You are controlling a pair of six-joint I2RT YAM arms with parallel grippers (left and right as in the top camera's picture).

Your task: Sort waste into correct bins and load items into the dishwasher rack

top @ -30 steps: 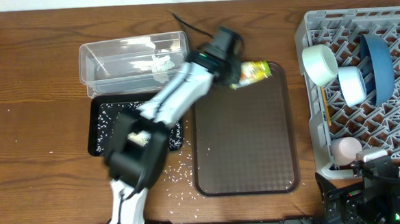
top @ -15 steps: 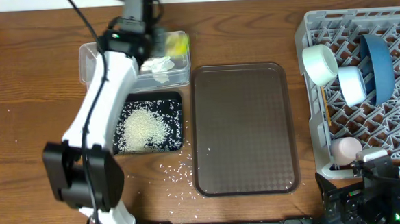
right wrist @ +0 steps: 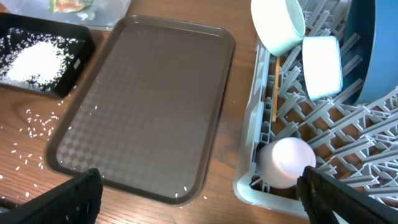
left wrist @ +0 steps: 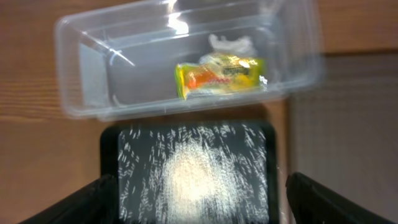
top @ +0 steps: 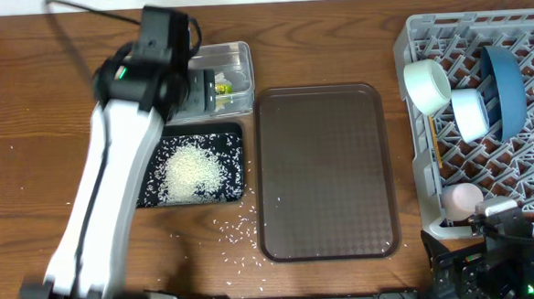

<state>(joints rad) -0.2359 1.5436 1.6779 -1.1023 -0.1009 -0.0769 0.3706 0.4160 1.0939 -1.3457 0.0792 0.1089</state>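
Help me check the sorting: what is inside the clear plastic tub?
The clear tub holds the green-and-yellow snack wrapper, with the crumpled white tissue just behind it. The rest of the tub looks bare. Anything beneath the wrapper is covered.

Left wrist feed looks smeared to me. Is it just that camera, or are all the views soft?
Left wrist: the whole frame is blurred, the rice streaked on the black tray, white glare on the clear tub rim, though the snack wrapper reads green and yellow. Overhead: only the left arm is blurred; the dishwasher rack is crisp. Right wrist: sharp, the brown tray texture clear.
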